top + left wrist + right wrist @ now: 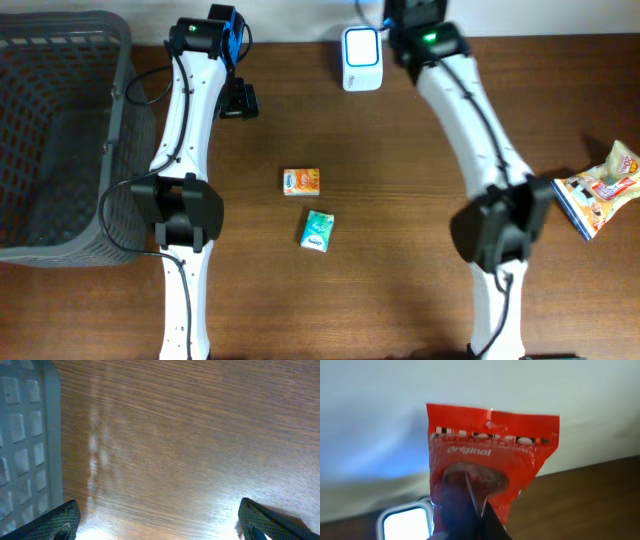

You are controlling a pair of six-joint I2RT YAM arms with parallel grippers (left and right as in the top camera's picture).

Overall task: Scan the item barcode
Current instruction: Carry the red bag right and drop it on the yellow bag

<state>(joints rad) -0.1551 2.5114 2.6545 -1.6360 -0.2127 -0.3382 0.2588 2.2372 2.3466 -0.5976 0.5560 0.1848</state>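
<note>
A red snack packet marked "Original" hangs in the air at the worktop's twelve o'clock edge. The right gripper is pressed together on its lower middle. A white scanner glows at about seven o'clock from the packet. No barcode shows on the side in view. The packet looks light, thin and crinkly, probably slippery film that bends easily and holds something crushable. A firm pinch on a flat sealed margin seems safest, leaving the printed panels uncovered. The left gripper is spread wide and holds nothing, low over bare wood beside the grey basket at nine o'clock.
</note>
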